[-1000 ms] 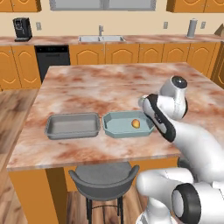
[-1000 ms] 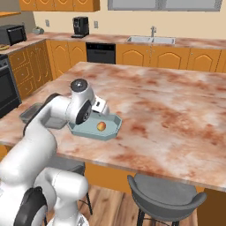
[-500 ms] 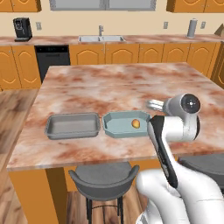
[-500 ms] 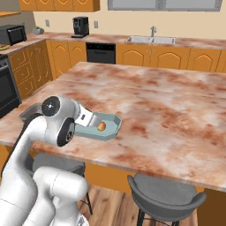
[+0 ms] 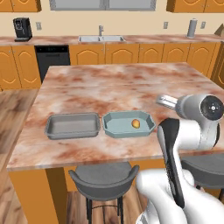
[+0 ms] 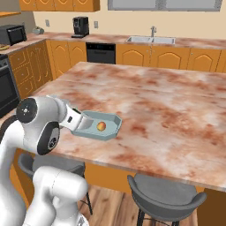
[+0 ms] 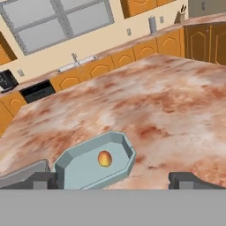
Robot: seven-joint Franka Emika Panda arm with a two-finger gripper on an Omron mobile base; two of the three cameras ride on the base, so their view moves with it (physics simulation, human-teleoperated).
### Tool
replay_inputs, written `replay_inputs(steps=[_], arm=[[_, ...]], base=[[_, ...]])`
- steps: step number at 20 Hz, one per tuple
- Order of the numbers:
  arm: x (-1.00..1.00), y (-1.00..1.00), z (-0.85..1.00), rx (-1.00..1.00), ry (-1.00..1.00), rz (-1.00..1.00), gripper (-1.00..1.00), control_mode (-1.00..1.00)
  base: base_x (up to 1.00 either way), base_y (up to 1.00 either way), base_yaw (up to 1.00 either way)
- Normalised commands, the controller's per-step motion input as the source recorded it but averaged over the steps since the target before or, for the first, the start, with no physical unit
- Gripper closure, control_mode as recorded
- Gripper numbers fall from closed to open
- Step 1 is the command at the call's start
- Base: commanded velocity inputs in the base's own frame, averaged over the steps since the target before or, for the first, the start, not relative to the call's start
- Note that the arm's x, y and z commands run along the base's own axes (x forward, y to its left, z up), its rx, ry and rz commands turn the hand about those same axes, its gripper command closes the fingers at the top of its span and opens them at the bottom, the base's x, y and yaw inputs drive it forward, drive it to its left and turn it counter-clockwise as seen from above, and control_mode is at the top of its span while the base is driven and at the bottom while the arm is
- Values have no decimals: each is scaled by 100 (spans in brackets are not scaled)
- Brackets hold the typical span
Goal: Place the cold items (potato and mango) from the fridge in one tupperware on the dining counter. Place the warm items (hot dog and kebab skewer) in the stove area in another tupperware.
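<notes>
One mango lies in the blue tupperware, hand open

We're seeing a dining counter looking like polished reddish marble with a soft sheen. The blue-grey tupperware and the grey tupperware are looking like smooth matt plastic. The mango is looking smooth-skinned. Cabinets are showing orange wood, stools matt grey.

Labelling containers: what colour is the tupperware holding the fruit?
Pale blue-grey tupperware; hand view shows it best.
</notes>
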Motion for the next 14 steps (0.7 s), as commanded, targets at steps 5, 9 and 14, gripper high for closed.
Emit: replay_inputs(steps=[5,9,14], arm=[[-27,34,-19,-11,0,12,-100,-100],[-44,24,-27,-10,0,20,-100,-100],[-12,0,-5,-1,0,4,-100,100]], base=[[0,0,0],[0,0,0],[-60,-12,0]])
